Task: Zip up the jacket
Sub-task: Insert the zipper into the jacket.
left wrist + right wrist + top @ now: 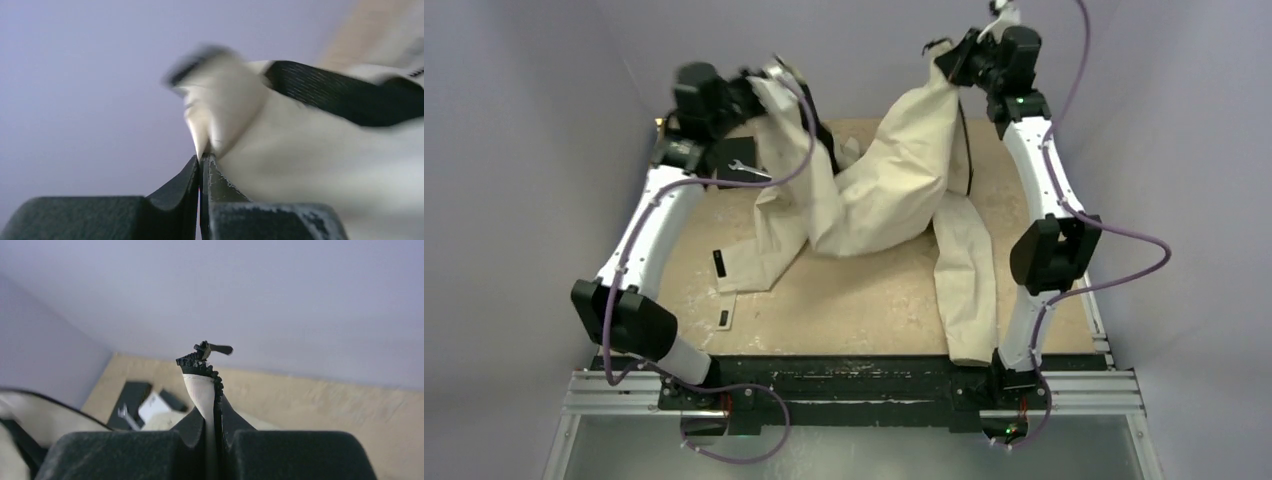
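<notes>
The cream-beige jacket (884, 190) hangs between both raised grippers at the back of the table, with its sleeves trailing down onto the board. My left gripper (769, 82) is shut on a fold of the cream fabric (325, 165), and the black lining (340, 90) shows beside it; this view is blurred. My right gripper (949, 58) is shut on a cream front edge (200, 390) that carries black zipper teeth. The zipper slider (207, 349) sticks up just above the fingertips (227, 417).
The wooden table (864, 310) bears a flat black piece (729, 152) with a silver wrench (749, 170) on it near the left arm. Two small black pieces (721, 263) lie at the front left. Purple walls close in at the left, right and back.
</notes>
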Available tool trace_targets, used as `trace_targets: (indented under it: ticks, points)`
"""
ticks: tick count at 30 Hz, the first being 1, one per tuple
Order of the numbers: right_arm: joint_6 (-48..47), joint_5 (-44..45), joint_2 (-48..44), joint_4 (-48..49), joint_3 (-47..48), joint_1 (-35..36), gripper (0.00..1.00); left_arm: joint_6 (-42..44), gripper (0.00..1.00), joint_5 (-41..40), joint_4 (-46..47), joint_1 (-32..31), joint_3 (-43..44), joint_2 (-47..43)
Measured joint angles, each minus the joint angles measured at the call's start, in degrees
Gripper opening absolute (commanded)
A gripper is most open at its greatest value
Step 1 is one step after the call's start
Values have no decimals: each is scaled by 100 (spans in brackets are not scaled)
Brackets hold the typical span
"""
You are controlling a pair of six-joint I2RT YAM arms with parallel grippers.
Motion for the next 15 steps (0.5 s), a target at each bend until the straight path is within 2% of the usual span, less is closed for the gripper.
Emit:
trace_targets:
  ticks: [1, 3, 5, 7, 9, 11, 15]
  points:
    - [4, 122, 33, 101, 345, -68, 0, -42, 0, 20, 308, 313, 485, 59]
    - [-39, 289, -306, 160, 400, -76, 0, -31, 0, 122, 636, 713, 782, -186]
    - [-149, 358, -1056, 369, -284, 127, 0, -28, 0, 542, 664, 796, 649, -728]
    - [-212, 317, -1880, 658, -1364, 424, 0, 2, 0, 1189, 542, 669, 264, -1300]
    - [-216, 197, -2669, 1220, -2791, 732, 0, 208, 0, 1974, 345, 516, -472, -1930]
    - [-214, 24, -3187, 1558, -4181, 1060, 0, 431, 0, 2409, 166, 199, -1456, -2516]
    - [-146, -131, -3154, 1759, -5936, 1311, 0, 1014, 0, 2771, -509, -793, -3101, -2857]
